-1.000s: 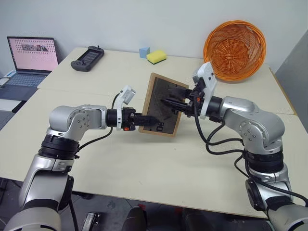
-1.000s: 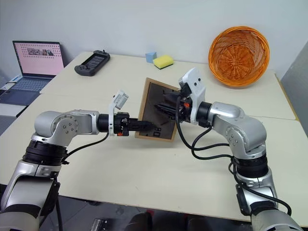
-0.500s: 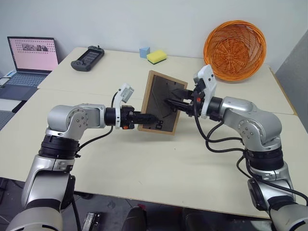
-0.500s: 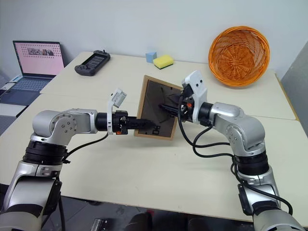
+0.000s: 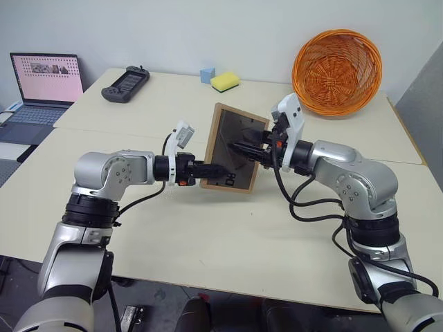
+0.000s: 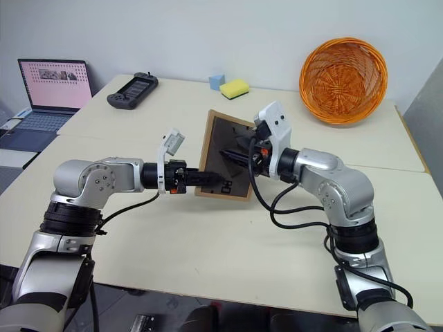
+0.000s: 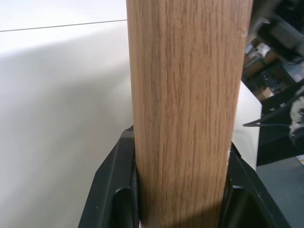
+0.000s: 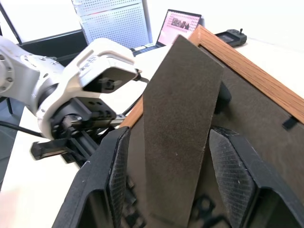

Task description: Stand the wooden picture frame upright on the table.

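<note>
The wooden picture frame (image 5: 234, 148) is held above the middle of the desk (image 5: 228, 235), its dark grey back toward the robot and its top edge leaning away toward the far side. Compared with a second ago it stands a little closer to upright, and its lower edge is at about the same height, though whether it touches the desk cannot be told.

The left gripper (image 5: 214, 169) comes in from the left and its fingers (image 7: 116, 190) are closed on the frame's light-wood side edge, near the lower left corner; the left wrist view shows the wood pinched between them. Its grip and place match the earlier frame.

The right gripper (image 5: 239, 147) reaches across the back of the frame. Its fingers (image 8: 116, 175) stand partly apart with the fold-out stand (image 8: 178, 123) between them; contact with the stand cannot be made out. This hand has shifted slightly leftward since the earlier frame.

On the far side of the desk the orange wicker basket (image 5: 337, 71), yellow sponge (image 5: 225, 81), blue block (image 5: 208, 75) and black handheld controller (image 5: 125, 84) lie where they were, and the laptop (image 5: 43, 86) on the left too.
</note>
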`<state>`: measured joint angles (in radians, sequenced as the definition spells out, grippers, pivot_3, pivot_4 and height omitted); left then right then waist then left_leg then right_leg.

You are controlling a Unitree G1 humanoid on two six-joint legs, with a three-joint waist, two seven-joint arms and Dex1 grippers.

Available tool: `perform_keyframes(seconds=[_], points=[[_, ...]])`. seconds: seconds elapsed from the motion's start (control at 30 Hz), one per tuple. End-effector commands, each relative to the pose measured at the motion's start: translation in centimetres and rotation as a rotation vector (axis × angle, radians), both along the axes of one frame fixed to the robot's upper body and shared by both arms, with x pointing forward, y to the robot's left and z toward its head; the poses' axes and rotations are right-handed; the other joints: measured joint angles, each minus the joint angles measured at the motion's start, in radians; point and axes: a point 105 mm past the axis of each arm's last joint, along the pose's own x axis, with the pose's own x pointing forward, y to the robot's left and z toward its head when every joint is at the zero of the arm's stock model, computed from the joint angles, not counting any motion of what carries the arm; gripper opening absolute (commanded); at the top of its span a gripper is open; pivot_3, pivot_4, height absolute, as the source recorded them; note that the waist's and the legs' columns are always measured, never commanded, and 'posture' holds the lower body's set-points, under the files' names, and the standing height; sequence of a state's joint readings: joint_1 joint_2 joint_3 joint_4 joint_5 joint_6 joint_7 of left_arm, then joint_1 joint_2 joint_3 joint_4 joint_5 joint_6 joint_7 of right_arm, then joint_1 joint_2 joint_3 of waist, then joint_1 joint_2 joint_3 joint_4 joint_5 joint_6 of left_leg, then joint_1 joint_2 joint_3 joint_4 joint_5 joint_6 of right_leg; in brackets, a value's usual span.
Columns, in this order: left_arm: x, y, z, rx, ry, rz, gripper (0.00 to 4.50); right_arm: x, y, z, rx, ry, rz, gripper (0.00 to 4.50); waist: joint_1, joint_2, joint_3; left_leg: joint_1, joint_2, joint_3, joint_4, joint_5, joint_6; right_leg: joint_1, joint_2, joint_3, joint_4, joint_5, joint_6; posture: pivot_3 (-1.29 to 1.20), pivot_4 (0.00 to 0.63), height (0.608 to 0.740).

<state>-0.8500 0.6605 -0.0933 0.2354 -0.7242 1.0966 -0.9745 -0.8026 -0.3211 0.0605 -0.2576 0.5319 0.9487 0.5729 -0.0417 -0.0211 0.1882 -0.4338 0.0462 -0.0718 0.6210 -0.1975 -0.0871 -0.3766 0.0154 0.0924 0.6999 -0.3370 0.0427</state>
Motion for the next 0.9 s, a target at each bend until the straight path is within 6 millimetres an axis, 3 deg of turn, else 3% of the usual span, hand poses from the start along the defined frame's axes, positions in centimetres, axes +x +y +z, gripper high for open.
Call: perform_keyframes(seconds=[0.03,0.4,0.5,0.67,0.9], points=[[0.6,0.0,2.2,-0.030,-0.089,-0.006,1.29,-1.5,0.3,1.9,0.029,-0.071,0.042,2.65,0.000,0.000,0.000,0.000,0.000,0.000,0.000,0.000,0.000,0.000,0.000,0.000,0.000,0.000,0.000,0.00,0.150,0.740],[1.4,0.1,2.4,-0.040,-0.093,0.012,1.29,-1.4,-0.8,1.4,0.008,-0.061,0.000,2.65,0.000,0.000,0.000,0.000,0.000,0.000,0.000,0.000,0.000,0.000,0.000,0.000,0.000,0.000,0.000,0.00,0.150,0.740],[1.5,0.0,3.1,-0.085,-0.070,0.016,1.29,-0.7,-1.3,-0.2,-0.098,-0.116,-0.050,2.65,0.000,0.000,0.000,0.000,0.000,0.000,0.000,0.000,0.000,0.000,0.000,0.000,0.000,0.000,0.000,0.00,0.150,0.740],[0.9,-0.1,4.6,-0.134,-0.071,-0.013,1.29,0.6,-3.6,-3.2,-0.241,-0.131,-0.101,2.65,-0.001,0.000,0.000,-0.001,0.000,0.000,0.001,0.000,0.000,0.000,0.000,0.000,0.000,0.000,0.000,0.00,0.150,0.740],[0.8,1.2,5.3,-0.170,-0.020,0.027,1.29,0.9,-6.8,-4.1,-0.434,-0.307,-0.114,2.65,-0.002,0.000,0.000,-0.001,0.000,0.000,0.002,0.000,0.000,0.000,0.000,0.000,0.000,0.000,0.000,0.00,0.150,0.740]])
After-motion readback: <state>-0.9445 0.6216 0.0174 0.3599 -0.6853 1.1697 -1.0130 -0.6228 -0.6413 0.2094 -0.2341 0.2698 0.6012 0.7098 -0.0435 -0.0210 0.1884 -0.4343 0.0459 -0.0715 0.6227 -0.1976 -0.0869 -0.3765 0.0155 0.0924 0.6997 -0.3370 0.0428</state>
